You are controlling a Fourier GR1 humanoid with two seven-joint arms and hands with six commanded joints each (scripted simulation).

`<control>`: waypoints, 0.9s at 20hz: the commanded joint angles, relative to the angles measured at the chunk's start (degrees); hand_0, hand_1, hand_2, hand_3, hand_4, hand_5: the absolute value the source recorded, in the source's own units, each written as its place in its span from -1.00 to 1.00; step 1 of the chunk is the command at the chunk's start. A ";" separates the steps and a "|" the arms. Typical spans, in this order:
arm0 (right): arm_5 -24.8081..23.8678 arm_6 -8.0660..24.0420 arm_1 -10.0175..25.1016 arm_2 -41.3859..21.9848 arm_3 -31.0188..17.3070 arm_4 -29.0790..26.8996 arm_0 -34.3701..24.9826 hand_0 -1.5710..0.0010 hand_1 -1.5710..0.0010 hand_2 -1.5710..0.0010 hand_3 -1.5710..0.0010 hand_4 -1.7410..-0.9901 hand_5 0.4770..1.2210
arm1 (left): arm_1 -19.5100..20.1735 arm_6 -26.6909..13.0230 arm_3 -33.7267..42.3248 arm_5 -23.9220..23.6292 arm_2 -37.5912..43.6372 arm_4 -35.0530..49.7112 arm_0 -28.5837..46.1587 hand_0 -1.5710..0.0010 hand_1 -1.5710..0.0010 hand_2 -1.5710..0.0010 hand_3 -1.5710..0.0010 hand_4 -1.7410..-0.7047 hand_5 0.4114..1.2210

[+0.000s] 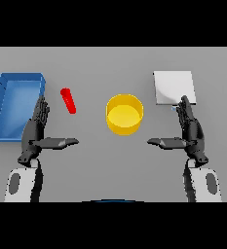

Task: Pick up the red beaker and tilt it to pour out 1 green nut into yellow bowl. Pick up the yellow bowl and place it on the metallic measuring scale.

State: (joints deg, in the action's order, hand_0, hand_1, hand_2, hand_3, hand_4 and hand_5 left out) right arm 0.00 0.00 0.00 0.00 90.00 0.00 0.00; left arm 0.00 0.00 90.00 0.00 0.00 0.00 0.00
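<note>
Nothing done yet, judging by the layout. My left hand (pixel 35 130) and right hand (pixel 190 130) both hover above the grey table (pixel 95 165), fingers straight, thumbs out, holding nothing. Small red cylindrical beaker (pixel 68 100) stands upright just ahead-right of my left fingertips, untouched. Round yellow bowl (pixel 124 114) sits between my hands, slightly forward; can't see a nut in it. Flat metallic square scale (pixel 174 87) is just beyond my right fingertips. Blue rectangular tray (pixel 3 104) sits outboard of my left hand. Left: grasp, pour, move bowl.
</note>
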 commanded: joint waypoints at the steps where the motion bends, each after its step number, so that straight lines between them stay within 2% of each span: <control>1: -0.03 0.08 0.08 0.11 -0.08 -0.08 -0.12 1.00 1.00 1.00 1.00 0.32 -0.45 | 0.05 -0.11 -0.11 -0.06 0.08 0.05 -0.17 1.00 1.00 1.00 1.00 0.04 -0.41; 6: 0.36 0.68 1.13 1.24 -1.16 -0.83 -1.60 1.00 1.00 1.00 1.00 0.32 -0.45 | 0.32 -0.55 -1.00 0.00 0.63 0.40 -1.38 1.00 1.00 1.00 1.00 0.04 -0.41; 7: -0.70 -3.79 3.56 -1.11 1.24 4.84 0.25 1.00 1.00 1.00 1.00 0.32 -0.45 | 2.10 0.01 1.05 0.27 -1.25 -2.56 0.34 1.00 1.00 1.00 1.00 0.04 -0.41; 8: -1.40 -7.13 4.17 -3.57 3.14 9.04 3.20 1.00 1.00 1.00 1.00 0.33 -0.46 | 2.73 0.30 3.39 0.45 -2.91 -4.37 1.90 1.00 1.00 1.00 1.00 0.03 -0.41; 9: -1.62 -7.55 4.95 -4.46 4.44 10.96 4.25 1.00 1.00 1.00 1.00 0.34 -0.46 | 3.26 -0.13 4.97 0.51 -3.74 -5.39 3.20 1.00 1.00 1.00 1.00 0.02 -0.41; 12: -2.68 -4.83 5.15 -5.87 6.08 14.04 4.31 1.00 1.00 1.00 1.00 0.35 -0.46 | 3.86 -3.38 6.74 0.72 -4.87 -6.48 2.72 1.00 1.00 1.00 1.00 0.00 -0.39; 15: -1.78 -5.71 5.18 -5.94 6.76 13.03 4.75 1.00 1.00 1.00 1.00 0.31 -0.45 | 4.52 -3.43 6.95 1.55 -5.66 -7.19 2.88 1.00 1.00 1.00 1.00 -0.03 -0.37; 17: -0.59 -5.93 5.33 -5.41 6.62 11.26 4.97 1.00 1.00 1.00 1.00 0.27 -0.45 | 3.78 -4.64 3.08 1.39 -5.49 -7.54 0.01 1.00 1.00 1.00 1.00 -0.10 -0.31; 18: 0.10 -6.39 5.66 -4.74 6.69 9.94 5.09 1.00 1.00 1.00 1.00 0.24 -0.45 | 3.79 -3.98 1.18 1.76 -5.02 -7.15 -1.52 1.00 1.00 1.00 1.00 -0.15 -0.28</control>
State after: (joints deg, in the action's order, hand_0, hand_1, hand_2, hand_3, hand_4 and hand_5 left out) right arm 0.08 -6.39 5.68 -4.72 96.70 9.93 5.09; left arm 3.80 -4.24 91.20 1.73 -5.01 -7.16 -1.56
